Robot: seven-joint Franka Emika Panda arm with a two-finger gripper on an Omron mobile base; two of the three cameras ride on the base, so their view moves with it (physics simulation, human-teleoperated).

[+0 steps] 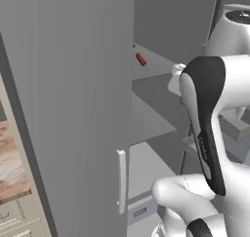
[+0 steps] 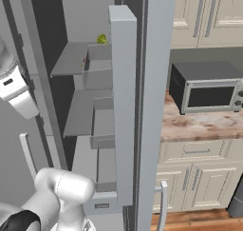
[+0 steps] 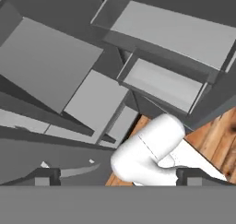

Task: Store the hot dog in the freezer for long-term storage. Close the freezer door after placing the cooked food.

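Kitchen scene, all grey fridge up close with cream cabinets point(image 2: 209, 16) off at 2 o'clock in the right base view and a wood floor point(image 3: 216, 135) peeking through in the hand view. Gripper point(image 3: 117, 177) shows at the bottom of the hand view, jaws spread wide with nothing between them, one dark tip at 7 o'clock and the other at 5 o'clock. It's looking at the grey inner bins point(image 3: 161, 82) of the freezer door point(image 2: 122, 101), which stands open, seen edge-on in the right base view. Going outward, the freezer point(image 1: 156, 114) has flat grey shelves stacked up, and the hot dog point(image 1: 141, 59) is lying on an upper shelf, around 12 o'clock in the left base view. It's a tiny thin reddish-brown sausage, no bun, angled a bit on the shelf. Just beside it, up toward 11 o'clock, there's a small green leafy thing point(image 1: 134, 46), which also shows in the right base view above the door bins. A pale drawer point(image 1: 141, 210) sits low in the freezer. Past the fridge, a black-and-silver microwave point(image 2: 206, 87) sits on a marbled brownish counter point(image 2: 199, 125) at 3 o'clock.
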